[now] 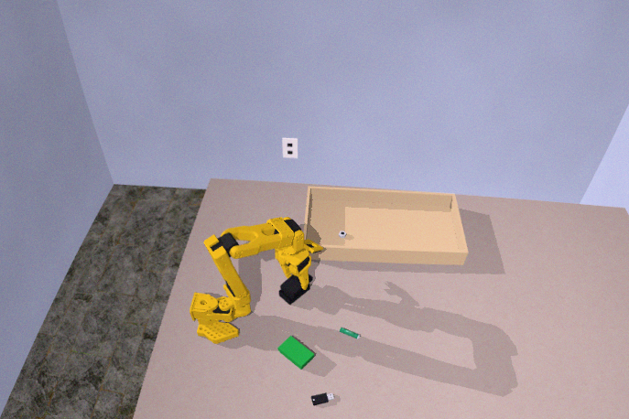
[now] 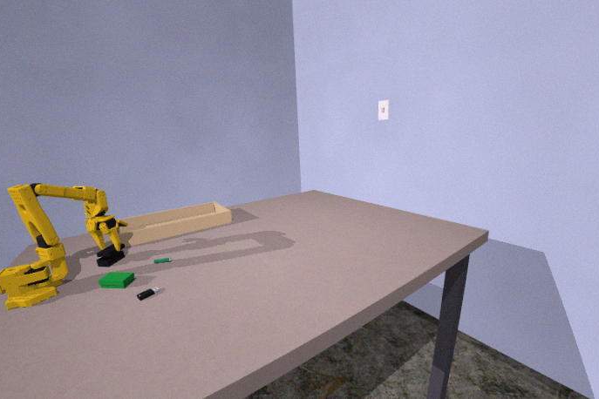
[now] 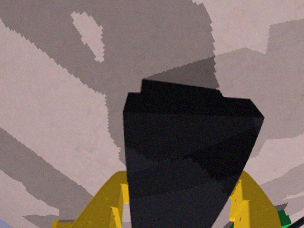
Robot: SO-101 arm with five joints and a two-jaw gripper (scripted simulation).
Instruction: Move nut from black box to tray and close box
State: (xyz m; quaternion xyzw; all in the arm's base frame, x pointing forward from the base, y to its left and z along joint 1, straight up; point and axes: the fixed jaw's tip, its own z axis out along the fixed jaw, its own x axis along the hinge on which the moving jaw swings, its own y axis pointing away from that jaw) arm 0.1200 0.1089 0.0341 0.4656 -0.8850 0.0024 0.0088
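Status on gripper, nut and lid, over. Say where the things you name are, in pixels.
Gripper (image 1: 306,269) (image 2: 112,248) shut on black lid (image 3: 192,150), just above black base (image 2: 105,262). Nut (image 1: 342,233) in tray (image 1: 389,256) (image 2: 182,230). Lid not seated. Nothing visibly blocking the lid's way down.

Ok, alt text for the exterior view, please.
A yellow arm's claw grips a black lid just above the black box base; a wooden tray stands behind. Nearer lie a green box, a green stick and a USB drive.
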